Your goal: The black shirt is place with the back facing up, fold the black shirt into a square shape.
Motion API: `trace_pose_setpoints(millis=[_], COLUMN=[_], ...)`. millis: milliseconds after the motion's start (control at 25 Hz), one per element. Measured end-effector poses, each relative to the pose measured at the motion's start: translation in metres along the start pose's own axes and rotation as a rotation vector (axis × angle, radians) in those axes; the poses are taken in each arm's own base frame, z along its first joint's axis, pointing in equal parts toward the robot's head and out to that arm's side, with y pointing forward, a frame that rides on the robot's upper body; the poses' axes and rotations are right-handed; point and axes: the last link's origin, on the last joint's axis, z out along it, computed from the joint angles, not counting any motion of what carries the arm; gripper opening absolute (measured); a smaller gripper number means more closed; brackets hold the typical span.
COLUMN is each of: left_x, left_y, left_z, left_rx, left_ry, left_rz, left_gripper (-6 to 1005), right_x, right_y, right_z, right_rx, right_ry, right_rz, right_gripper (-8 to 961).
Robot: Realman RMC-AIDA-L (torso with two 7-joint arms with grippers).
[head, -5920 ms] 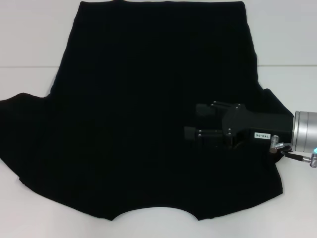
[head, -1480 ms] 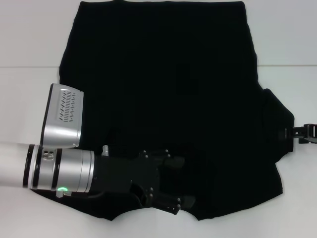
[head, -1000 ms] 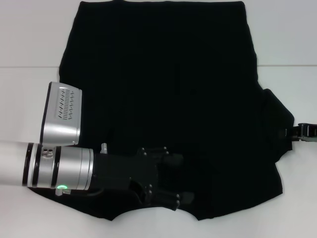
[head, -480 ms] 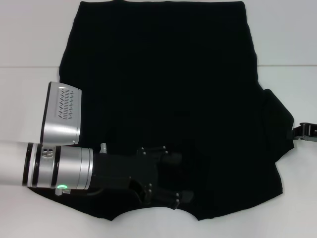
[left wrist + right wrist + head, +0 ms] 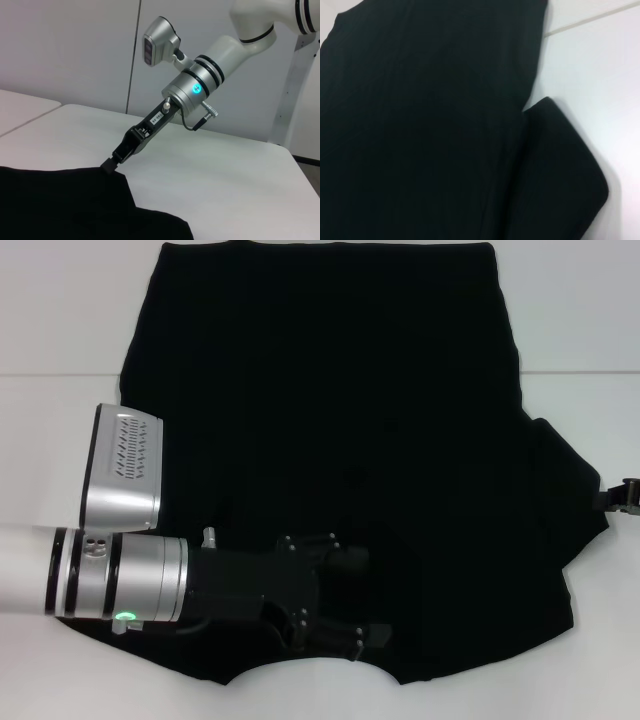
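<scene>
The black shirt (image 5: 330, 390) lies spread on the white table (image 5: 60, 320), neckline at the near edge. Its left sleeve is turned in over the body. My left gripper (image 5: 360, 598) reaches in from the left and hovers low over the shirt just above the neckline, fingers apart and empty. My right gripper (image 5: 628, 495) is at the far right edge of the head view, at the tip of the right sleeve (image 5: 575, 500). In the left wrist view the right gripper (image 5: 109, 165) pinches the sleeve's edge (image 5: 100, 175). The right wrist view shows the shirt body (image 5: 420, 125) and sleeve lobe (image 5: 565, 170).
A seam between two white table tops (image 5: 50, 376) runs across behind the shirt's middle. Bare table lies to the right of the shirt (image 5: 590, 330) and beyond the sleeve (image 5: 225, 170). The left arm's silver camera housing (image 5: 125, 465) stands over the shirt's left edge.
My right gripper has moved to the right, almost out of the head view, drawing the right sleeve outward with it. My left gripper has moved in over the lower shirt.
</scene>
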Motion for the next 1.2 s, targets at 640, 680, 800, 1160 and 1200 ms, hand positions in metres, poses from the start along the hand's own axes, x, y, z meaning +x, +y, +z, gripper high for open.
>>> trace_pose_setpoints(millis=[640, 680, 800, 1160, 1200], left_x=[-0.001, -0.001, -0.001, 0.001, 0.001], left_y=[0.001, 0.001, 0.001, 0.0, 0.0], left_z=[0.0, 0.0, 0.0, 0.0, 0.0], left_rx=[0.0, 0.0, -0.001, -0.004, -0.003], left_ry=[0.003, 0.003, 0.003, 0.002, 0.002], left_rz=[-0.017, -0.017, -0.021, -0.027, -0.027], left_gripper=[948, 948, 948, 949, 949], right_x=[-0.004, -0.004, -0.005, -0.007, -0.006], right_y=[-0.02, -0.019, -0.019, -0.022, -0.022], right_z=[-0.014, -0.014, -0.013, -0.011, -0.012], right_rx=[0.021, 0.02, 0.024, 0.048, 0.048], right_ry=[-0.122, -0.126, -0.136, -0.15, -0.149], right_rz=[0.028, 0.026, 0.023, 0.02, 0.021], right_gripper=[19, 20, 21, 27, 28])
